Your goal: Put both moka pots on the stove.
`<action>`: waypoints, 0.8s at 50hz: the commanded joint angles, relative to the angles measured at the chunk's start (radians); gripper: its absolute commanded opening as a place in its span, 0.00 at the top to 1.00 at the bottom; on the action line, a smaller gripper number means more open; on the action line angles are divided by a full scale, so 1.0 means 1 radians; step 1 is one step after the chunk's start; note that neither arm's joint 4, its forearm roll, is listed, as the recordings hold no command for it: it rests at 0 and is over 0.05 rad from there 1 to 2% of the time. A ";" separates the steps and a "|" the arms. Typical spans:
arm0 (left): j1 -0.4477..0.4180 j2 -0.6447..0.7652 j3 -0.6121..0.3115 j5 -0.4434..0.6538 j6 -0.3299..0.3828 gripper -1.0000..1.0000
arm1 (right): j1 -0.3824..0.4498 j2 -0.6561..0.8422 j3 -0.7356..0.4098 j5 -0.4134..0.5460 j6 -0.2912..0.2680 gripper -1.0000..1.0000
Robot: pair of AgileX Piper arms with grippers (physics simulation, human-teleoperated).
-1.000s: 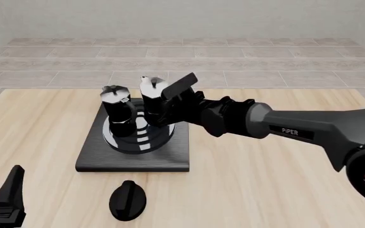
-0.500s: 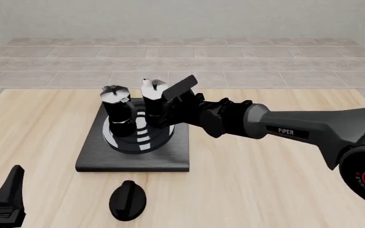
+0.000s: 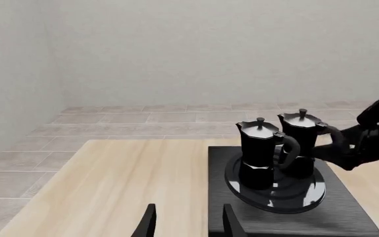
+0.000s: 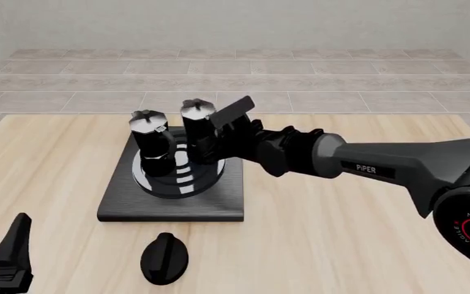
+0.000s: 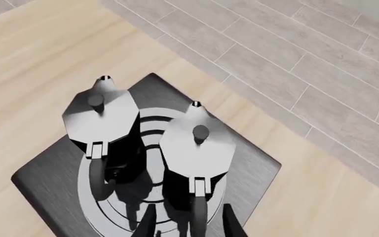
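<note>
- The stove [image 4: 169, 199] is lying on the surface [image 4: 341, 245], left of centre, toward the far edge.
- Both moka pots are standing on the stove's ring burner [image 4: 178, 180], side by side and close together.
- The left moka pot [image 4: 152, 144] is sitting slightly nearer; the right moka pot [image 4: 198, 131] is sitting slightly farther.
- The oval knob [image 4: 164, 258] is lying on the surface just near of the stove.
- The right gripper [image 5: 187, 228] is reaching in from the right, its fingers [image 5: 230, 224] sitting either side of the right pot's handle [image 5: 198, 215].
- The left gripper [image 4: 7, 257] is sitting at the near left corner, well apart from the stove.
</note>
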 commanded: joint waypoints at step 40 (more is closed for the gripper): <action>-0.004 0.000 0.001 0.003 0.011 0.00 | 0.023 -0.189 0.049 0.115 -0.048 0.00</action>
